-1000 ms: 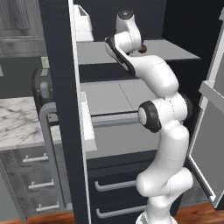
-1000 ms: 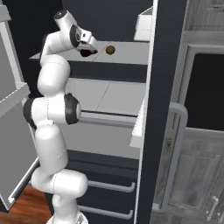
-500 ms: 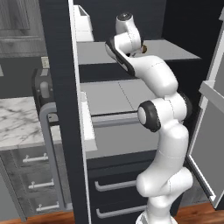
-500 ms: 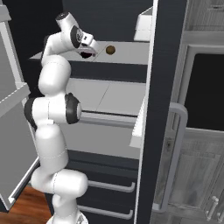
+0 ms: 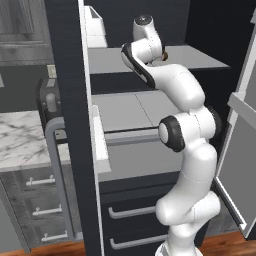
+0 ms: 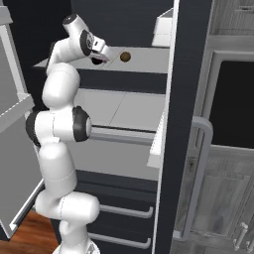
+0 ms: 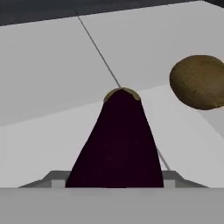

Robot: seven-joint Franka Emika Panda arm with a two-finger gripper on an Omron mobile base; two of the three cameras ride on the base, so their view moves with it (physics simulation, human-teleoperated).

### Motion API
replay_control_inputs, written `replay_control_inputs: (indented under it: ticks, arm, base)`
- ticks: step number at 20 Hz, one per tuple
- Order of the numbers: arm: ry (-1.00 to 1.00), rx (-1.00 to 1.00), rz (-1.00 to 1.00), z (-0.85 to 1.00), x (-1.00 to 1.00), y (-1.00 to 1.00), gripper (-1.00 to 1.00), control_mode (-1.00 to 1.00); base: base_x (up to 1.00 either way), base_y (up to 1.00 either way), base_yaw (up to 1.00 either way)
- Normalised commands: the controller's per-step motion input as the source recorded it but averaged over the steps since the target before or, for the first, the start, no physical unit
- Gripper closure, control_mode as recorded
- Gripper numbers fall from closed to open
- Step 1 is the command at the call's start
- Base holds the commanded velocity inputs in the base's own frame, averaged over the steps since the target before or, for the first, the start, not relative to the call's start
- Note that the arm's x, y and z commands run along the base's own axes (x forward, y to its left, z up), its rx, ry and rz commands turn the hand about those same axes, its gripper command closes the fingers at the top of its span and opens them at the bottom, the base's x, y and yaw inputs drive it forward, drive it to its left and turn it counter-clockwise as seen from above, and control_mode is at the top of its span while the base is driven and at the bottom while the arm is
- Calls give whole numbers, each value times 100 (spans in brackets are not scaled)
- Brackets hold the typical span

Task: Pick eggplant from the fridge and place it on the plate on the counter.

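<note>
One eggplant (image 7: 119, 144) and one brown ball (image 7: 199, 82) are seen on the upper shelf (image 6: 144, 58) of the fridge (image 6: 171, 124), and one white bin is at the upper right of the right base view, fixed to the open door. Two pale shelves are counted inside the fridge, the upper one and a wider one (image 5: 135, 110) below it, and two drawers (image 5: 135, 225) with bar handles lie lower down. One marble counter (image 5: 22, 145) is seen at the left of the left base view, with a dark appliance (image 5: 47, 97) standing on it.

In the hand view the eggplant fills the lower centre of the frame, a dark purple cone with its brownish tip pointing away, and its broad end is set between the two finger tips at the bottom edge. The gripper (image 6: 99, 54) is closed on the eggplant; in the right base view a dark shape is seen under the hand, just above the front edge of the upper shelf. The brown ball lies to the right of the eggplant in the hand view, close by but apart from it. To the left of the eggplant the shelf is bare and open. The front edge of the shelf is close to the hand, and open doors (image 6: 15, 149) stand at both sides of the arm.
</note>
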Motion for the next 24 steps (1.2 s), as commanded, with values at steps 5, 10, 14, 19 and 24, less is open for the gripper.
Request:
replay_control_inputs:
  ticks: [5, 10, 14, 19, 24]
  arm:
    - [-55, 3, 0, 25, -36, 0, 100, -100]
    - [-32, 8, 0, 9, -90, -17, 100, -100]
    - [-26, 9, 0, 0, -100, -33, 100, -100]
    - [-32, 8, 0, 31, -100, -31, 100, -100]
    - [-5, 0, 0, 9, -100, -1, 100, -100]
  base:
    - [0, 0, 0]
    - [0, 0, 0]
    - [0, 0, 0]
    - [0, 0, 0]
    - [0, 0, 0]
